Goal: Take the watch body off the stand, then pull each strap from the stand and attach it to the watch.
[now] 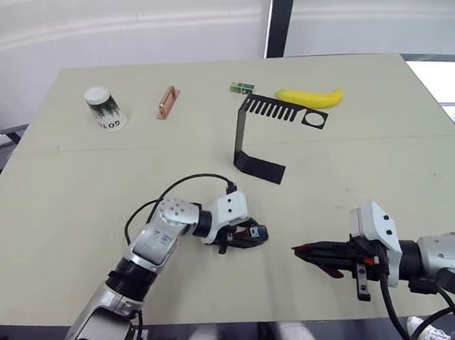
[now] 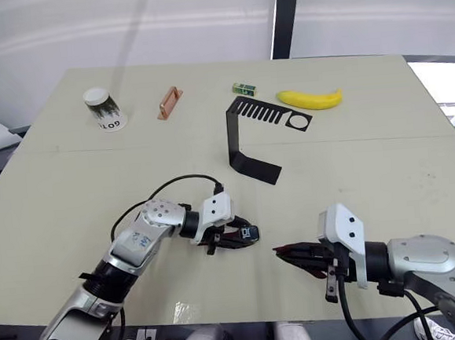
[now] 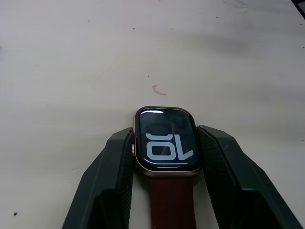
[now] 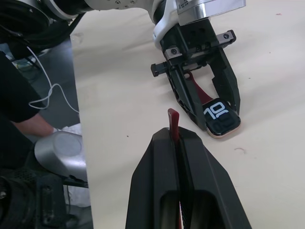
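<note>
On a pale table (image 1: 72,198), the left gripper (image 1: 252,233) pinches the watch body (image 3: 166,141) between its two black fingers (image 3: 107,186), low over the near middle of the tabletop. The body is a small rounded square with a dark screen showing pale "10" digits and a pale pinkish-metal rim. One maroon strap (image 3: 171,202) is already joined to its edge and runs back between the fingers toward the wrist.

The right gripper (image 2: 285,254) lies level just to the right, tips pointing at the watch but apart from it. Its fingers are pressed together on the second strap (image 4: 173,125) — a thin dark red band whose end pokes out past the fingertips, edge-on in the right wrist view.

The stand (image 1: 250,140), a black bent bracket with a flat foot, an upright and a slotted top arm ending in a ring hole, sits bare farther back, right of centre. Just behind it lie a banana (image 1: 309,97) and a small green block (image 1: 241,87). Off to the left along the far side are a copper bar (image 1: 168,103) and a white cup (image 1: 104,107) — both well apart from the grippers.
</note>
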